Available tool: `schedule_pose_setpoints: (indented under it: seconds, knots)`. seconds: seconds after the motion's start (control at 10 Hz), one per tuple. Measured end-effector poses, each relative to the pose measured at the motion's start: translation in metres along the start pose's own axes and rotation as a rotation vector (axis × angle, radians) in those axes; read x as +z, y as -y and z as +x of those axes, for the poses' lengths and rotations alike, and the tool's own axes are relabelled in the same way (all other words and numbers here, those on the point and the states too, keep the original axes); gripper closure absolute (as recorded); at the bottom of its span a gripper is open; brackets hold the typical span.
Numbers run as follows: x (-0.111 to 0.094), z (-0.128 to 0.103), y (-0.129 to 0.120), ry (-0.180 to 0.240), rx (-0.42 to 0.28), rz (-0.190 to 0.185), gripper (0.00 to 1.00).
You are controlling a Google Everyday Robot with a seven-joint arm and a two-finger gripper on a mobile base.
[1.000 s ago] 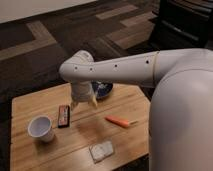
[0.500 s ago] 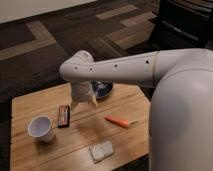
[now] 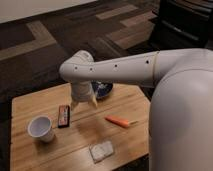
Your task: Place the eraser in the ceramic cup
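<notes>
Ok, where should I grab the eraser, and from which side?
The eraser lies flat, long sides running away from the camera, so probably come straight down and pinch across its narrow width at mid-length. The hand hangs open just image-right of it.

Eraser point(image 3: 64, 115) on table point(image 3: 33, 104), between ceramic cup point(image 3: 41, 129) and hand point(image 3: 84, 104).

1. The arm point(image 3: 115, 70) and the gripper point(image 3: 84, 105), hanging spread just right of the eraser point(image 3: 63, 115), hide most of the blue bowl point(image 3: 105, 90).
2. The robot's body point(image 3: 185, 115) covers the bench's point(image 3: 125, 102) right end.
3. The eraser's markings are blurred.
</notes>
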Motion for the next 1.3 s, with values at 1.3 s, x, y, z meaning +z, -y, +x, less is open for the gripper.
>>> schedule_pose_setpoints:
  seconds: [1.3]
  knots:
    - [0.021,-0.076,-0.014,-0.074,-0.283,0.043,0.35]
